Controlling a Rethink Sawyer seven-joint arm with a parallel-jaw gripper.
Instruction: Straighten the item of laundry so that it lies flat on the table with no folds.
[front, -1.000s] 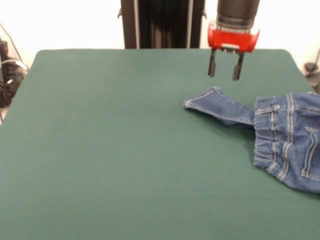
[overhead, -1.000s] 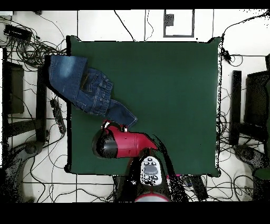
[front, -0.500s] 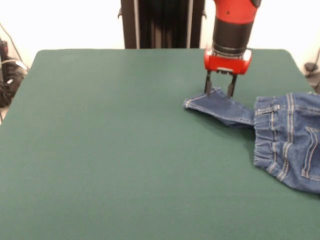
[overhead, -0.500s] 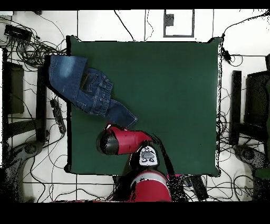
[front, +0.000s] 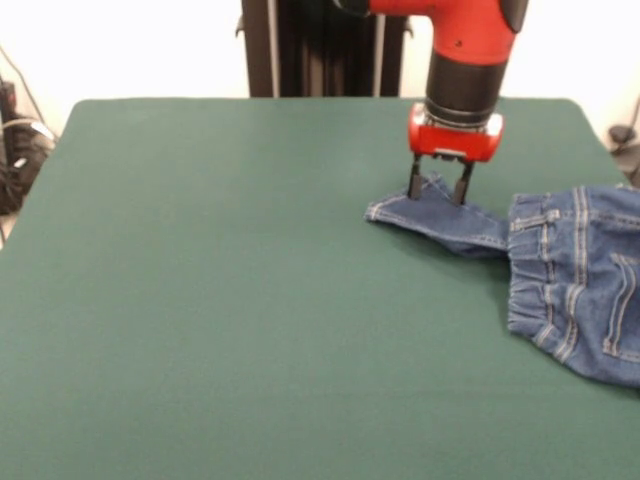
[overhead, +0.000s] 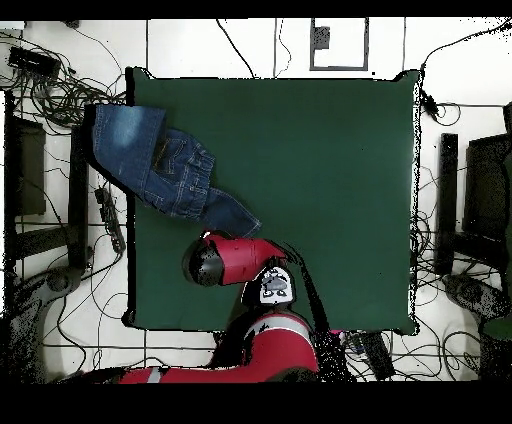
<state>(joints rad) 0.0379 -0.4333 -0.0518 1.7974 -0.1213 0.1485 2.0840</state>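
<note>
- My arm (front: 462, 50) comes down from above, its last black-and-red section close to upright, wrist pointing straight at the table (front: 200, 300).
- My claw (front: 436, 188) is down on the jeans (front: 570, 270), its two dark fingers (front: 414, 182) spread apart, both along the far edge of the narrow leg.
- The fingertips sit at cloth level; I cannot tell whether they already pinch the denim, and the gap between them is clear to see.
- The leg tip lies right under my claw and runs a little past it to one side, ending in a stitched hem.
- On the other side of my claw the leg leads to the gathered waistband and the pockets with whitish stitching, a bunched part that lies well off toward the table's edge.
- From overhead, my arm (overhead: 235, 262) lies across the table's near side, its rounded end over bare table beside the leg, so the claw itself is hidden there.
- In that view the jeans (overhead: 150, 160) stretch away from my claw on a slant, and the far part hangs past the table's (overhead: 330, 180) side edge.
</note>
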